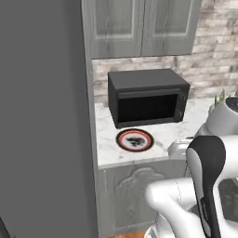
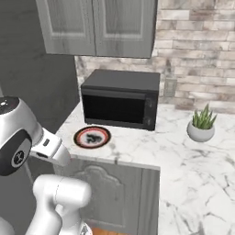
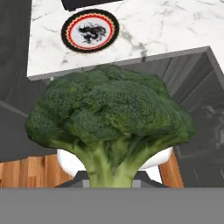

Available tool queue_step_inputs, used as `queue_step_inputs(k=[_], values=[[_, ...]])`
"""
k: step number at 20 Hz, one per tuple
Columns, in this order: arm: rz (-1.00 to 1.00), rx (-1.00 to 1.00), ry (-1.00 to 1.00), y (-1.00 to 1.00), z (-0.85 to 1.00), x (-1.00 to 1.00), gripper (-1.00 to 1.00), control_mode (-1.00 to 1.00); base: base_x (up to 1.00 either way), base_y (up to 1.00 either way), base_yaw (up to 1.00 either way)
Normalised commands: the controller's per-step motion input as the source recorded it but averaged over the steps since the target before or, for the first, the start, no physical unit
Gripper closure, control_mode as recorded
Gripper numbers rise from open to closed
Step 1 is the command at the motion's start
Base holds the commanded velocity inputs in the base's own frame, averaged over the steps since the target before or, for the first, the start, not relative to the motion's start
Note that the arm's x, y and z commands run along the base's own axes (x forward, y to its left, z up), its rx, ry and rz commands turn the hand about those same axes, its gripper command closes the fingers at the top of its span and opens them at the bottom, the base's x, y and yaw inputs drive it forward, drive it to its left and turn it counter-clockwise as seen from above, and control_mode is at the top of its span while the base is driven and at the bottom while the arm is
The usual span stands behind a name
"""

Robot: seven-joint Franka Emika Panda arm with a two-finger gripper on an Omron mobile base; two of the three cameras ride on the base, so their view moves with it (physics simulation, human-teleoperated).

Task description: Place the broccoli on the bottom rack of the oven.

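The broccoli, a lumpy green floret with a pale stem pointing down, hangs close in front of the hand camera. My gripper is shut on its stem, and the fingertips show on either side of it. The floret is held in the air in front of the counter's edge, above the wooden floor and the grey cabinet fronts. The oven and its bottom rack are out of view.
A round red-rimmed plate lies on the white marble counter in front of a black countertop box. A potted plant stands at the right. Grey wall cupboards hang above, and a tall grey panel stands at the left.
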Motion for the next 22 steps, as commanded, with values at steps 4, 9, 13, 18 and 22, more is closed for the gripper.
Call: queue_step_inputs(k=[4,9,13,18,22], values=[[0.00,0.00,0.00,0.00,0.00,0.00,1.00,1.00,-1.00,0.81,0.00],[0.00,0.00,0.00,0.00,0.00,0.00,1.00,1.00,-0.78,1.00,0.02],[0.00,0.00,0.00,0.00,0.00,0.00,1.00,1.00,-0.44,1.00,0.07],[0.00,0.00,0.00,0.00,0.00,0.00,1.00,1.00,0.20,1.00,0.19],[0.00,0.00,0.00,0.00,0.00,0.00,1.00,1.00,0.50,0.96,0.19]])
